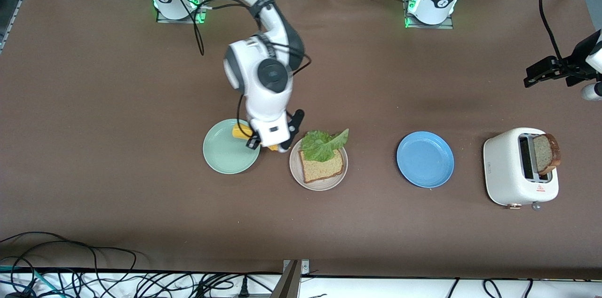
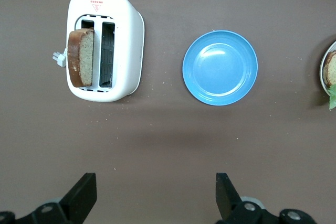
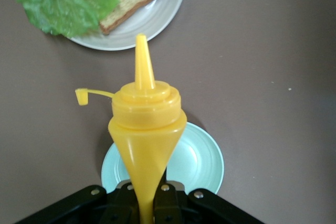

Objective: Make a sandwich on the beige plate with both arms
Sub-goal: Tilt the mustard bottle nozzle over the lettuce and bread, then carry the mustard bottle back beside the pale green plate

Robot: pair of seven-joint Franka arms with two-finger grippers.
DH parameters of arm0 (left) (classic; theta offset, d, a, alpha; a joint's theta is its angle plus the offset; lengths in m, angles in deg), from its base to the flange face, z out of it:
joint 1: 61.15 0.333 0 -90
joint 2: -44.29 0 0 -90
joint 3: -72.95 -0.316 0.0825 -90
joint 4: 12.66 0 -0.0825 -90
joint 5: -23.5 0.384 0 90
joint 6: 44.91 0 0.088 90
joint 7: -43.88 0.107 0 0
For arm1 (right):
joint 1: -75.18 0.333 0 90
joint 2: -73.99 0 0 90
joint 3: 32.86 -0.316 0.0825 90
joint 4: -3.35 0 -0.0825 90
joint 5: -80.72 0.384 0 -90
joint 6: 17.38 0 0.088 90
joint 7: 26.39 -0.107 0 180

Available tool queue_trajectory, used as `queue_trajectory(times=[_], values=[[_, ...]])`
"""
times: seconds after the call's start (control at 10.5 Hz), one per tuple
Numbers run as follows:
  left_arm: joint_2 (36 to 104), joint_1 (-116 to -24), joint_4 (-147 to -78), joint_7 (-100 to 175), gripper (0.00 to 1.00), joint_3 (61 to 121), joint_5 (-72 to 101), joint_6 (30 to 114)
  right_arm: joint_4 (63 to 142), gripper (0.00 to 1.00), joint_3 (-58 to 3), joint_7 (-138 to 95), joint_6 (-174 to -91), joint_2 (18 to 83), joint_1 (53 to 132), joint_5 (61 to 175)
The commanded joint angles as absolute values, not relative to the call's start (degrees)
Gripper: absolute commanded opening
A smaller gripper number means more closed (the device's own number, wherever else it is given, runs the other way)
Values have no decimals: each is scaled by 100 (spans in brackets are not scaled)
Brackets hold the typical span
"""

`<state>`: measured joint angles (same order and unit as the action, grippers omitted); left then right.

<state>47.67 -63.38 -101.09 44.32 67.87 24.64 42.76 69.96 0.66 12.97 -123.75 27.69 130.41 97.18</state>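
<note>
While right gripper (image 3: 149,203) pinches mustard bottle (image 3: 146,129) beside plate (image 1: 297,173), slip could spill; left gripper (image 2: 155,195) spread, waiting.

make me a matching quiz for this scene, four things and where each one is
Things:
1. lettuce leaf
2. second bread slice
3. yellow squeeze bottle
4. blue plate

Places:
A. in the toaster slot
B. held in the right gripper
C. between the beige plate and the toaster
D. on the bread on the beige plate

Pairs: 1-D, 2-A, 3-B, 4-C
</note>
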Motion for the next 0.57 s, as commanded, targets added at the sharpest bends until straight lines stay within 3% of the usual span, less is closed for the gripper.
queue_trajectory(times=[0.0, 0.47], values=[[4816, -6335, -9994, 4449, 100, 6803, 2517, 4263, 7181, 0, -34, 2146, -11962, 3171, 12277, 10993], [4816, -6335, -9994, 4440, 100, 6803, 2508, 4263, 7356, 0, -43, 4072, -10774, 3224, 10755, 13228]])
